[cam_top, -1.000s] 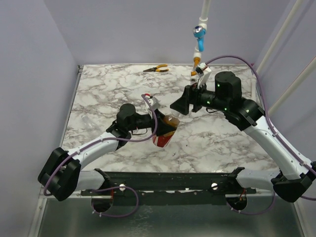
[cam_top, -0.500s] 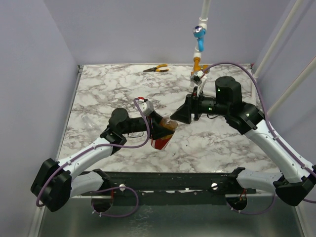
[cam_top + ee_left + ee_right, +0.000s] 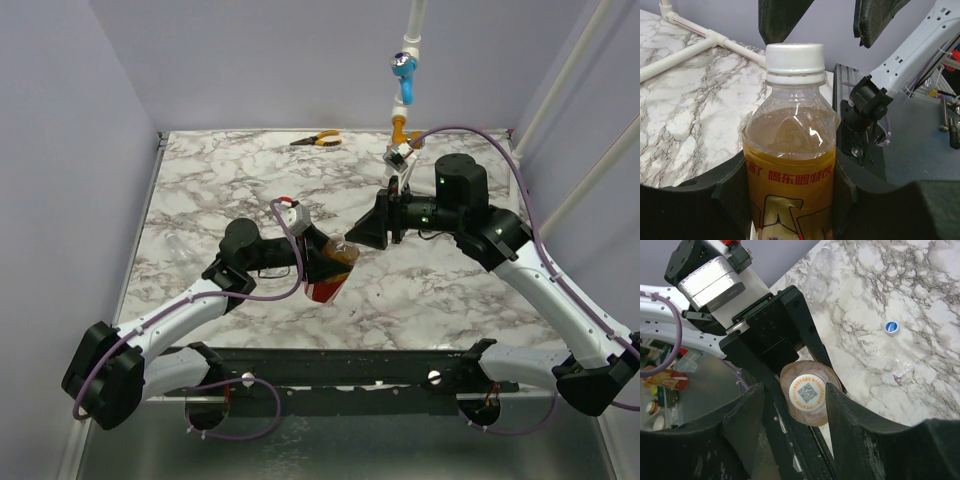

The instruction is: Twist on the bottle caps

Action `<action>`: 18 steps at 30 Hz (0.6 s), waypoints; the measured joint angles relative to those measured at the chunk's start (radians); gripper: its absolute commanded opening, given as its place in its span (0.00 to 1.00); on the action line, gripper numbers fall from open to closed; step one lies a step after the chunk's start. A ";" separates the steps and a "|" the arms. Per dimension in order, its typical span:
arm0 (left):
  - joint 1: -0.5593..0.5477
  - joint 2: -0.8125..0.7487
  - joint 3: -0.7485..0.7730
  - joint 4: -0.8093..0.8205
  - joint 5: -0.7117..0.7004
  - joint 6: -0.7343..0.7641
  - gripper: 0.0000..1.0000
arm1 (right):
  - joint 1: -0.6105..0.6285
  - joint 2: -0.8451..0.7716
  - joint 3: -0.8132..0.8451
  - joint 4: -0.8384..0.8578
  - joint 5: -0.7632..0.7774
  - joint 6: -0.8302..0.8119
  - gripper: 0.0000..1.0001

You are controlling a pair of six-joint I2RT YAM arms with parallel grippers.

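My left gripper (image 3: 322, 258) is shut on the bottle (image 3: 331, 270), a clear bottle of amber drink with a red and yellow label, held tilted above the table. In the left wrist view its fingers (image 3: 730, 185) clamp the labelled body (image 3: 790, 175). A white cap (image 3: 794, 57) sits on the bottle's neck. My right gripper (image 3: 366, 232) faces the neck, open, with its jaws either side of the cap (image 3: 808, 390); one fingertip (image 3: 837, 395) is at the cap's edge and the other stands apart. A small blue bottle cap (image 3: 891, 327) lies on the marble.
Orange-handled pliers (image 3: 318, 139) lie at the table's far edge. A light-blue valve (image 3: 403, 70) on a white pipe hangs above the far edge, right of centre. A clear empty bottle (image 3: 815, 282) lies on the marble (image 3: 440, 290) at the left.
The right gripper shifted slightly at the bottle's neck and its jaws have narrowed. The left arm raised the bottle slightly and turned it a little.
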 measured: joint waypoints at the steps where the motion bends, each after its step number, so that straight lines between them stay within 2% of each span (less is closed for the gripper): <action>1: 0.000 -0.001 0.000 -0.001 0.000 0.000 0.25 | 0.000 0.001 0.000 0.000 0.000 0.000 0.58; 10: 0.000 -0.034 0.000 -0.006 0.000 0.002 0.25 | 0.000 0.015 0.000 -0.003 0.010 0.000 0.55; 15: 0.000 -0.037 0.000 -0.010 -0.002 0.006 0.25 | 0.000 0.016 0.000 0.001 0.000 0.008 0.27; 18: 0.002 -0.037 0.000 -0.012 -0.006 0.010 0.25 | 0.000 0.016 0.000 0.003 -0.004 0.020 0.21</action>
